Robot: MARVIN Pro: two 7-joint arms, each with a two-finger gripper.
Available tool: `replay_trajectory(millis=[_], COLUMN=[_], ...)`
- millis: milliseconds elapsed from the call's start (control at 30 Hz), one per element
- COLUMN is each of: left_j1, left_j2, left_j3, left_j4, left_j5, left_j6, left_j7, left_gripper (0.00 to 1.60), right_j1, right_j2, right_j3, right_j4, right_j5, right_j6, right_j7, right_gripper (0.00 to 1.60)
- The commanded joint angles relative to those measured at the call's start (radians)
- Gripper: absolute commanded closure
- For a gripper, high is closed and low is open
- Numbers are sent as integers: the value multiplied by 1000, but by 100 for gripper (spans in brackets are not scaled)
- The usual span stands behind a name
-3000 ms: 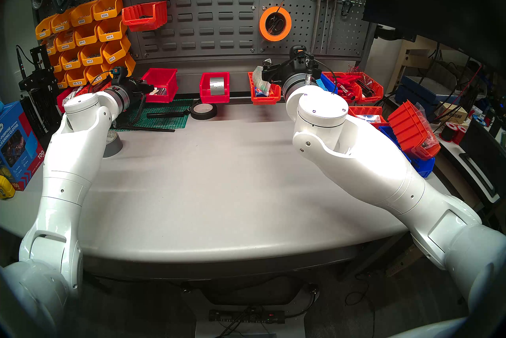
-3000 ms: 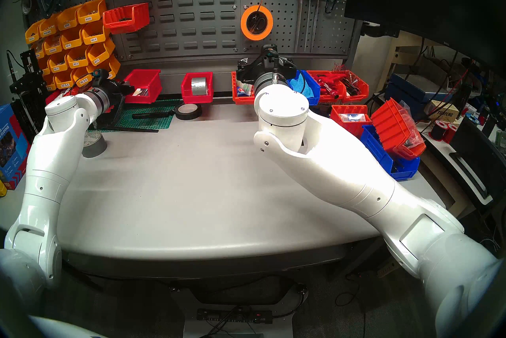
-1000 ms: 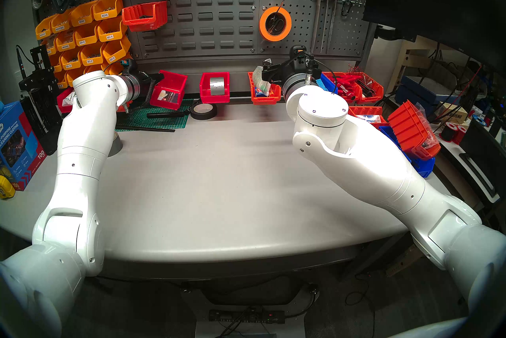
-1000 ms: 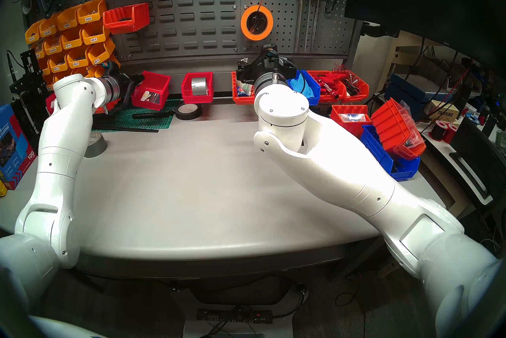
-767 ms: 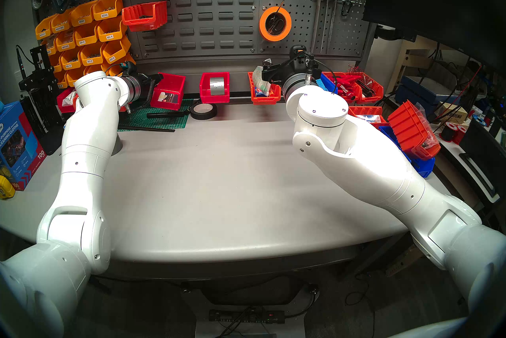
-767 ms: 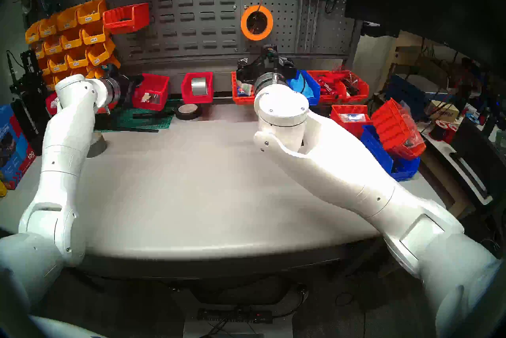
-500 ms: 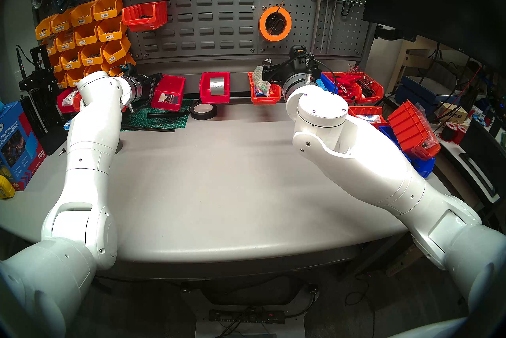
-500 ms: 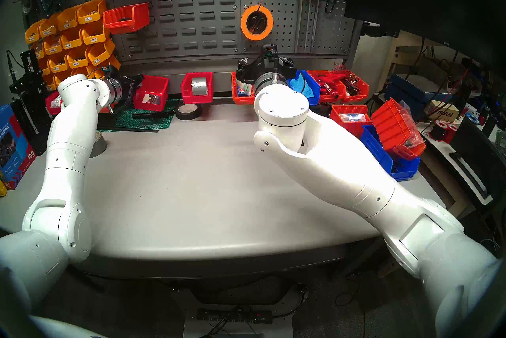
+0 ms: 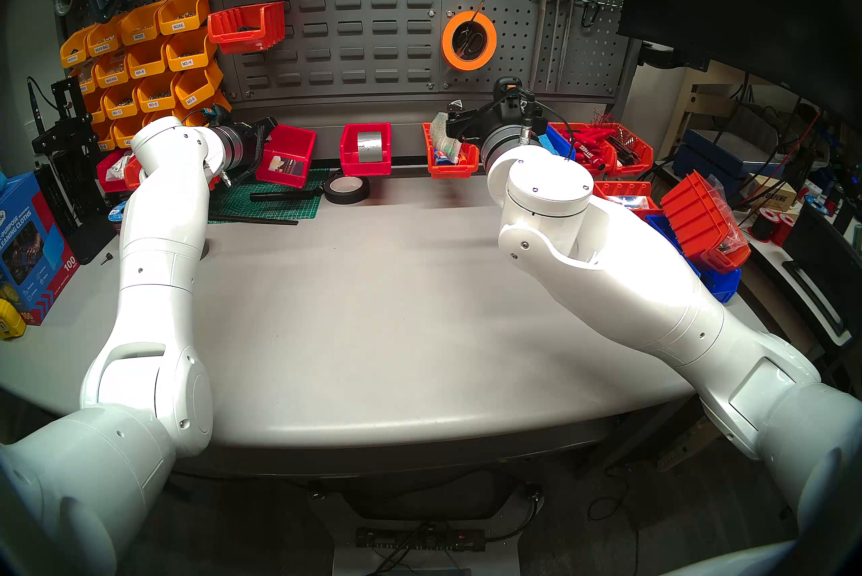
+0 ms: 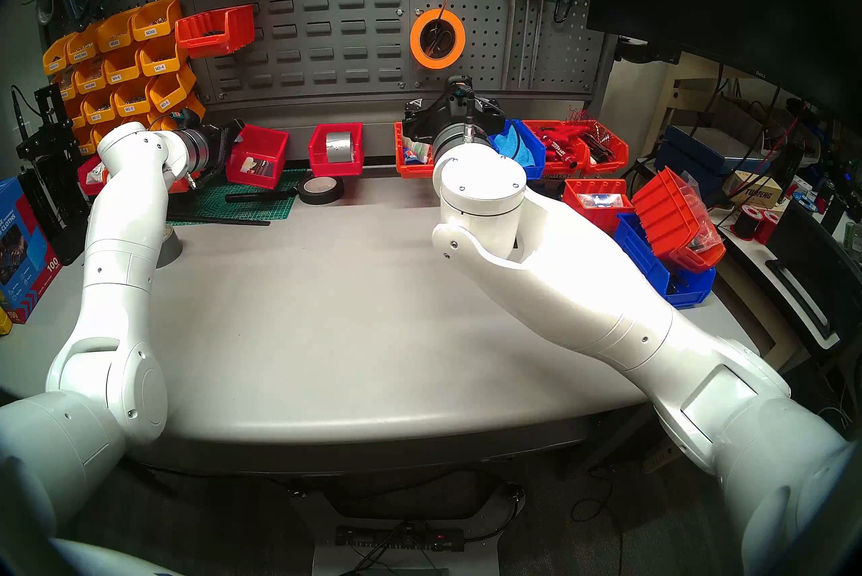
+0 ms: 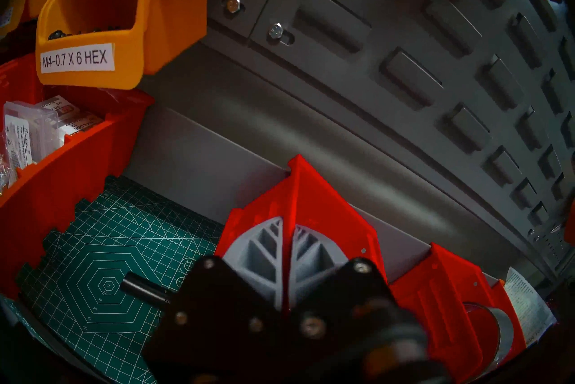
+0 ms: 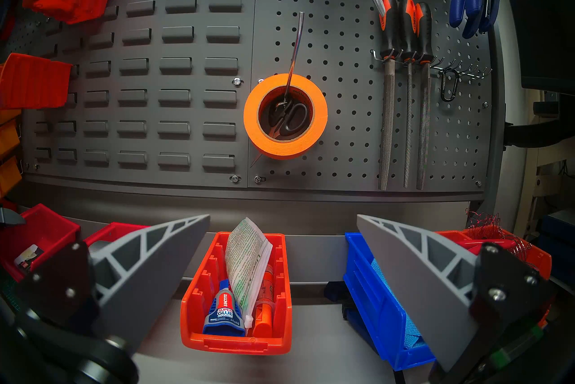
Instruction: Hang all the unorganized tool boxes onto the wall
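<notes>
The plain red tool box (image 9: 287, 157) with small cards inside hangs tilted just over the green mat, its opening turned toward me. My left gripper (image 9: 263, 137) is shut on its left wall; the left wrist view shows the grey fingers (image 11: 264, 252) clamped on that red edge (image 11: 298, 196). The orange ribbed tool box (image 12: 239, 290) with a glue tube and a white-green packet rests on the table by the wall (image 9: 364, 15). My right gripper (image 12: 283, 217) hovers open above and in front of it (image 9: 450, 159), touching nothing.
A red bin with a silver tape roll (image 9: 366, 148) sits between the two boxes. A black tape roll (image 9: 346, 188) lies on the table. Two orange bins (image 9: 247, 26) and yellow labelled bins (image 9: 149, 61) hang on the left. An orange tape roll (image 9: 468, 40) hangs further right, and a blue bin (image 12: 379, 296) stands beside the orange box.
My left arm has tilted the red tool box, and its elbow has swung inward to the right. The right arm has not moved.
</notes>
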Motion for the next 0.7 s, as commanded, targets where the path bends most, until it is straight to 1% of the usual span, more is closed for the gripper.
replay_trajectory(millis=[0, 200, 300, 333, 533, 667], left_j1=[-15, 6, 3, 3, -11, -28], left_j2=[-2, -24, -42, -42, -48, -52], left_j3=[-13, -49, -76, -76, -80, -85], left_j4=[-53, -89, -85, -85, -45, -3], left_j5=[-16, -39, -52, -52, -56, -56], left_j6=[7, 26, 30, 30, 25, 3], left_j7=[-7, 24, 50, 50, 64, 71], left_gripper=[160, 160, 160, 160, 160, 160], right_j1=[15, 15, 15, 15, 15, 15], right_j2=[-2, -2, -2, -2, -2, -2], right_j3=[4, 4, 4, 4, 4, 4], right_j4=[-8, -8, -8, -8, -8, -8], right_j5=[-6, -6, -6, -6, -6, -6], right_j6=[2, 2, 2, 2, 2, 2], right_j7=[1, 1, 1, 1, 1, 1], right_gripper=[0, 0, 0, 0, 0, 0])
